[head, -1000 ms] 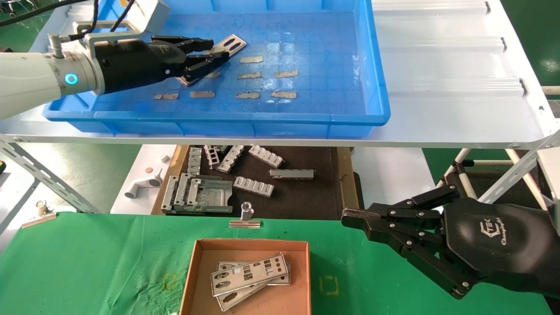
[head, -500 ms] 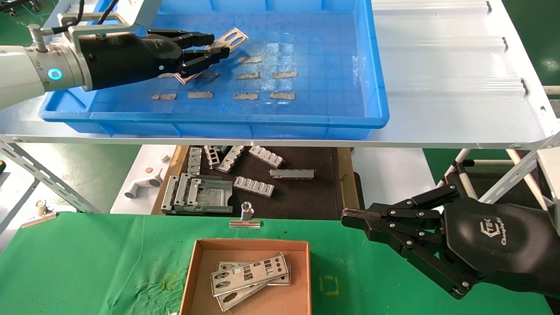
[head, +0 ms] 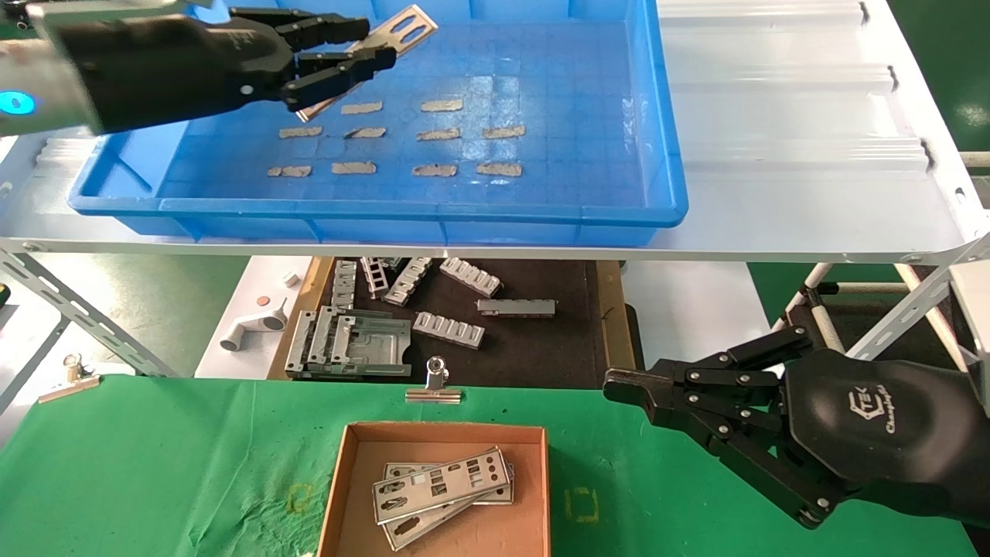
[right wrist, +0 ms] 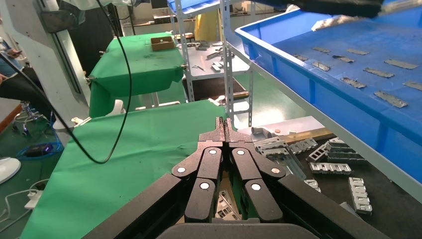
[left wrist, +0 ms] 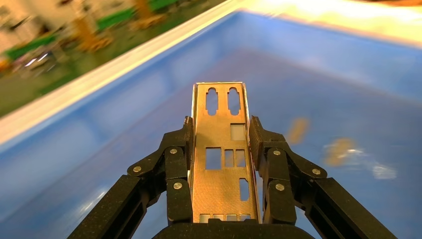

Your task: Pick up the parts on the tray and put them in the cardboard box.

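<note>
Left gripper (head: 363,48) is clamping a plate (head: 402,27) above the tray's (head: 387,207) far side, its long axis pointing toward the far right. Grey strips (head: 433,135) are lying beneath. Plates (head: 442,489) are resting in the box (head: 340,495). Right gripper (head: 619,383), lettered "TEK", is hanging closed and empty near the table's right edge.

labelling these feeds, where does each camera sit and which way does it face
Head: high on the body, looking down on blue tray, cardboard box, both tools.
Left wrist: behind left tool, facing along the held plate over the tray.
Right wrist: behind shut right tool, facing the green table.
Shared: head and left wrist show the plate.
</note>
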Robot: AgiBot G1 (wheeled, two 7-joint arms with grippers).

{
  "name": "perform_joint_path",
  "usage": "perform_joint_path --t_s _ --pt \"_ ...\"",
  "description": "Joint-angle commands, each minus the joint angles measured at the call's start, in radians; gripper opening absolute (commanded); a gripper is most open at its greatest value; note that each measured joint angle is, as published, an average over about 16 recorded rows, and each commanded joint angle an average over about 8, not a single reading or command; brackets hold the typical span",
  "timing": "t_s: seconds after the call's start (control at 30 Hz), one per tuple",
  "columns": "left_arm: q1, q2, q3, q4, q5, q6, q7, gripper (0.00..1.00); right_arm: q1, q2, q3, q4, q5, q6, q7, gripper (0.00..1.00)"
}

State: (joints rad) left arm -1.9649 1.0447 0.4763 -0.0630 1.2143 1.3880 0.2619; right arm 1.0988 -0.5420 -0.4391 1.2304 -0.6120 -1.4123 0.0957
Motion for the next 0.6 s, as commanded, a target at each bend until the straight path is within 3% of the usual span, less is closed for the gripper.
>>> perform_joint_path --t_s 0.03,0.23,0.6 --pt "-0.008 -0.021 -0.003 -0.009 -0.004 0.087 0.008 0.0 0.0 0.0 0.0 0.0 0.0 0.0 0.0 0.0" --pt "0.02 -0.092 0.006 -0.124 -0.045 0.218 -0.001 0.0 0.0 0.0 0.0 0.0 0.0 0.0 0.0 0.0" --pt "0.226 -0.298 0.155 -0.651 -0.334 0.216 -0.148 0.0 0.0 0.0 0.0 0.0 0.0 0.0 0.0 0.0"
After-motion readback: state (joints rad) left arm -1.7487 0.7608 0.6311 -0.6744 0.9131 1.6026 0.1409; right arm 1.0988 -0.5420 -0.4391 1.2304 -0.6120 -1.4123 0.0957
